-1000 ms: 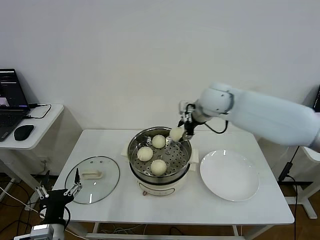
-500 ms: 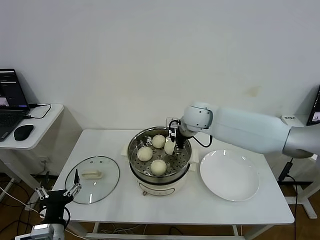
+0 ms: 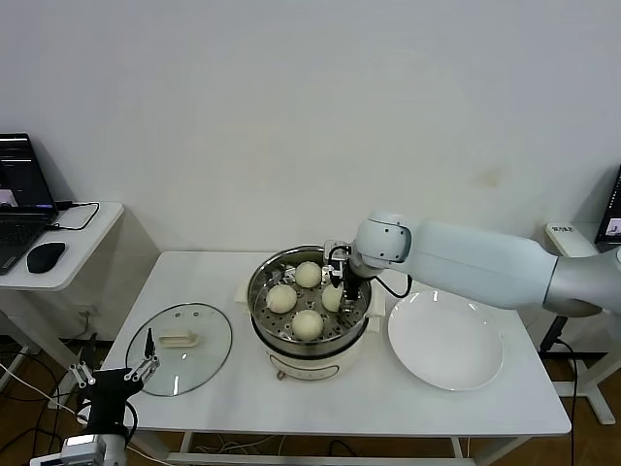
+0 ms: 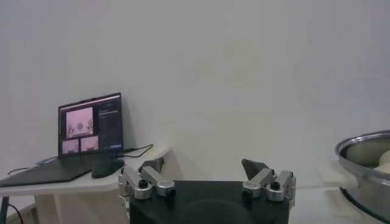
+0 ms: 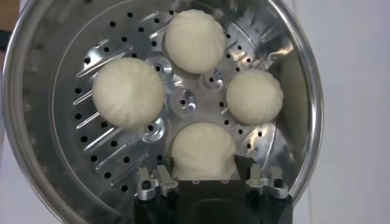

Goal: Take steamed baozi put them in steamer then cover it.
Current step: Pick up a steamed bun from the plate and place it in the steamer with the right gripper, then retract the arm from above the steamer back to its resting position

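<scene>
The steamer (image 3: 254,303) stands mid-table on its cream pot base (image 3: 306,365). Three baozi lie in it, at the back (image 3: 309,275), left (image 3: 281,298) and front (image 3: 308,323). My right gripper (image 3: 338,289) is down inside the basket, opening to release the fourth baozi (image 3: 331,297), which rests on or just above the perforated bottom. In the right wrist view this bun is between my right gripper's fingers, with the other three beyond it. The glass cover (image 3: 201,361) lies flat on the table's left part. My left gripper (image 3: 112,374) is parked low at the left, open and empty.
An empty white plate (image 3: 444,340) lies right of the steamer. A side table at the far left holds a laptop (image 3: 19,204) and a mouse (image 3: 46,256). The left wrist view shows the steamer's rim (image 4: 359,146) and the laptop (image 4: 91,131).
My right gripper has carried the fourth baozi from above the steamer's far right rim down and left into the basket's right side. The left arm has not moved.
</scene>
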Action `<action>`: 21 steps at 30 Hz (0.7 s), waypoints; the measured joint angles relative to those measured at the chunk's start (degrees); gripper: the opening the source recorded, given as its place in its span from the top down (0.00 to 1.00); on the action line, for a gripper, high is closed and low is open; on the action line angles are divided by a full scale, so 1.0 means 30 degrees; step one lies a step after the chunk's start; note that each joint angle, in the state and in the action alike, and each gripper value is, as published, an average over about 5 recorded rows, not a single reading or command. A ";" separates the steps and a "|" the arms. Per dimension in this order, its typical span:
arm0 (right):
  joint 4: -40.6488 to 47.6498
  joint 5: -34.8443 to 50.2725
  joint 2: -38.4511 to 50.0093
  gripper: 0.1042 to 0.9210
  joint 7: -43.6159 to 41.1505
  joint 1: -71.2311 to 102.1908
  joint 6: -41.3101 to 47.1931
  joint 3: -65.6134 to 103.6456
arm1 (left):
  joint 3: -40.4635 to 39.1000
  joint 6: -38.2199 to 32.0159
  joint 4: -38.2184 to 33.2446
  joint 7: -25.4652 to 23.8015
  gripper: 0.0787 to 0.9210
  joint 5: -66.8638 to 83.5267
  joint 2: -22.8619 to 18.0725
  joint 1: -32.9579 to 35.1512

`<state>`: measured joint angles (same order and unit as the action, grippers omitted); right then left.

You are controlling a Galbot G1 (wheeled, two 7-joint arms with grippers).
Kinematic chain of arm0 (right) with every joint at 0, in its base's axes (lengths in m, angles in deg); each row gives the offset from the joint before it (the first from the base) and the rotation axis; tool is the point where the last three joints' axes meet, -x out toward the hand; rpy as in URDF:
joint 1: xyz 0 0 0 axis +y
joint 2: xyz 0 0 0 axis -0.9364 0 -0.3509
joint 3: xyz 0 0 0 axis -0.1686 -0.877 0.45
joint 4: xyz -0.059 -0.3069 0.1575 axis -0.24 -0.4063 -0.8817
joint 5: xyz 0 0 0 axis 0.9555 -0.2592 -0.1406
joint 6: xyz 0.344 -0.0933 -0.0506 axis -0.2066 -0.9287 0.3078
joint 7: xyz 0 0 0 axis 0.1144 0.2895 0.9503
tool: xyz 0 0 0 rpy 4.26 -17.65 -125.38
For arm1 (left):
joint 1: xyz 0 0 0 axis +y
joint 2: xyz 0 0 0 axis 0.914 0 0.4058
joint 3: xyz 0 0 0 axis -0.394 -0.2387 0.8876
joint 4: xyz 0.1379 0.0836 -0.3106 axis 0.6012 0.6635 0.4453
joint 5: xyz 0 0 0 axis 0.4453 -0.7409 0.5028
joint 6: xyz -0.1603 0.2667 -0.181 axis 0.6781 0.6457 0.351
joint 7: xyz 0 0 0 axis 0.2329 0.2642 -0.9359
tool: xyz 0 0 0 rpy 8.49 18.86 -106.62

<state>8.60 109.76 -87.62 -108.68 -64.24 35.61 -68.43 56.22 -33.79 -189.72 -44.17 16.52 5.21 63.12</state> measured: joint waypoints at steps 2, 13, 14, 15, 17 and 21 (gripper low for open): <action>-0.0167 -0.0101 0.0183 0.14 -0.0001 -0.0059 0.0008 0.0209 | 0.0032 0.0009 -0.0017 0.0002 0.12 0.0016 0.0035 -0.0016; -0.2530 -0.0016 0.2448 0.12 0.1430 0.0502 -0.0139 0.2255 | -0.0178 0.0068 0.0129 0.0010 0.12 0.0049 0.0070 -0.0365; -0.2845 0.0150 0.2776 0.12 0.1776 0.0686 -0.0229 0.2546 | -0.0199 0.0068 0.0155 0.0010 0.12 0.0047 0.0073 -0.0389; -0.3181 0.0338 0.3138 0.12 0.2179 0.0932 -0.0345 0.2895 | -0.0219 0.0068 0.0180 0.0011 0.12 0.0041 0.0074 -0.0410; -0.3871 0.0695 0.3912 0.12 0.3104 0.1628 -0.0638 0.3746 | -0.0270 0.0069 0.0235 0.0011 0.12 0.0018 0.0075 -0.0435; -0.5242 0.1150 0.5583 0.12 0.5326 0.4103 -0.1675 0.6275 | -0.0407 0.0068 0.0386 0.0007 0.12 -0.0040 0.0070 -0.0505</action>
<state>-7.13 113.21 -70.87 -92.70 -51.93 30.58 -49.60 55.00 -33.59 -188.56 -44.15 16.40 5.42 61.60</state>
